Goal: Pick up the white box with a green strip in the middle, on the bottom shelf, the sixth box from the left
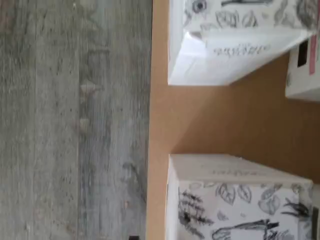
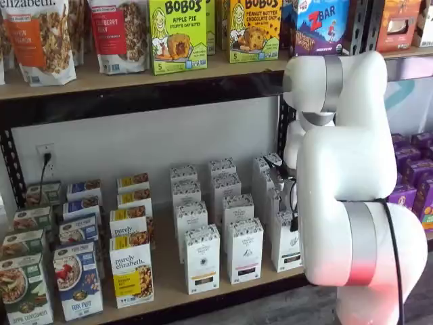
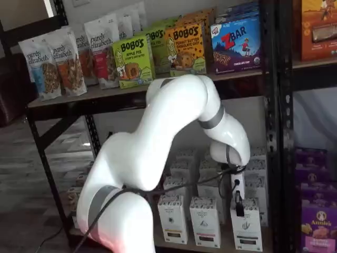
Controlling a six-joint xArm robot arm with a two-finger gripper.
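Closing in on the front row of the bottom shelf (image 2: 223,288), your arm hangs low at the right end of the white cartons. The step in hand reads as the approach — nothing is lifted yet. The white box (image 2: 287,242) you want stands upright at the front edge, rightmost of the three front cartons in a shelf view, patterned cap up and dark label strip facing out. In the other shelf view the same carton (image 3: 246,225) sits directly under the hand (image 3: 238,203), whose black fingers drop to about the carton's top.

I cannot tell whether the fingers are apart or together; they show side-on in one view and the arm hides most of them in the other. The wrist view shows two patterned cartons (image 1: 240,197) with bare board between them and the floor (image 1: 70,120) beyond the shelf edge, no fingers.

Next, you likely need to settle the fingers either side of the narrow carton — squarely, since its neighbour (image 2: 244,249) stands just beside it — then clamp and draw it up and out.
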